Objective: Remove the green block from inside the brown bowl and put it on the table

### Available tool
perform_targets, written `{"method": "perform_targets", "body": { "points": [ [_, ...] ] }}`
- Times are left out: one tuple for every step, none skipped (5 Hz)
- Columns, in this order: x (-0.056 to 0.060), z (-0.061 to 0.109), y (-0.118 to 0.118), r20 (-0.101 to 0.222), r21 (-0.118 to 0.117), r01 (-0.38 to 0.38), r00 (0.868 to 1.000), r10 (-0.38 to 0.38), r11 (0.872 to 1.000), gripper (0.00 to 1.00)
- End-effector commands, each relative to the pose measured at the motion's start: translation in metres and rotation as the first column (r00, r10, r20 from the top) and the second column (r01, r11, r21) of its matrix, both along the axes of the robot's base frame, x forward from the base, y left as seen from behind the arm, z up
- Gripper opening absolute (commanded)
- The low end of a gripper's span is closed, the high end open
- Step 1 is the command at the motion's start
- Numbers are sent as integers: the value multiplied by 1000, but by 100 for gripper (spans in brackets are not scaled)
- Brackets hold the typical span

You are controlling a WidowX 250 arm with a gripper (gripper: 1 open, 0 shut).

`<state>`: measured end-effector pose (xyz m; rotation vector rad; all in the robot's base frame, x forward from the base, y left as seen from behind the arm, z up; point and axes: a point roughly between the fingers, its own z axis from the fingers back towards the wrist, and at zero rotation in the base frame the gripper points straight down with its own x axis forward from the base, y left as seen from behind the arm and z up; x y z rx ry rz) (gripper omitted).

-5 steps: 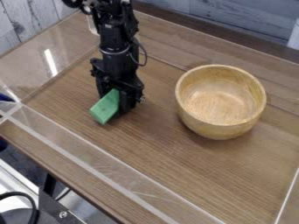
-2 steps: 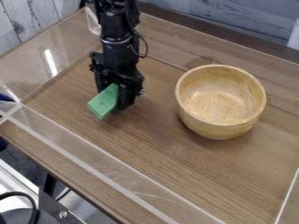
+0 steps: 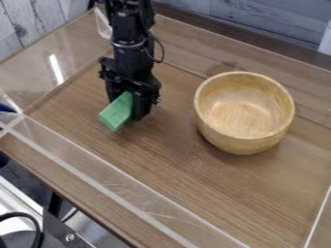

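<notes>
The green block (image 3: 119, 112) is tilted, its lower end at or just above the table (image 3: 168, 174), left of the brown bowl (image 3: 245, 110). My gripper (image 3: 131, 100) points straight down and is shut on the block's upper end, its black fingers either side of it. The bowl stands empty to the right, well apart from the gripper. The arm rises from the gripper toward the top of the view.
Low clear acrylic walls (image 3: 77, 165) run along the table's front and left edges. A pale plank wall (image 3: 33, 24) lies behind at the upper left. Bare tabletop lies between the block and the bowl.
The gripper and block have barely shifted; the block's tilt looks about the same. The bowl has not moved.
</notes>
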<state>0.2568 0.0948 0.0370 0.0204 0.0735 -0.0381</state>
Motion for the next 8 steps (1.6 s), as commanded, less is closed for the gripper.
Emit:
{"method": "perform_targets", "body": {
  "points": [
    [15,8,5,78,-1,-16,997,16,1000,0],
    [18,5,4,101,-19,-27,995,29,999,0],
    [16,2,6,105,-28,-11,994,14,1000,0],
    [17,1,4,145,-23,-58,988,61,998,100],
    [19,10,3,204,-28,-101,973,105,994,100],
    [21,46,7,259,-68,-93,960,108,993,100],
    [26,93,13,329,-98,-77,938,105,992,100],
    [25,113,6,323,-98,-34,944,64,995,100]
  ]
}}
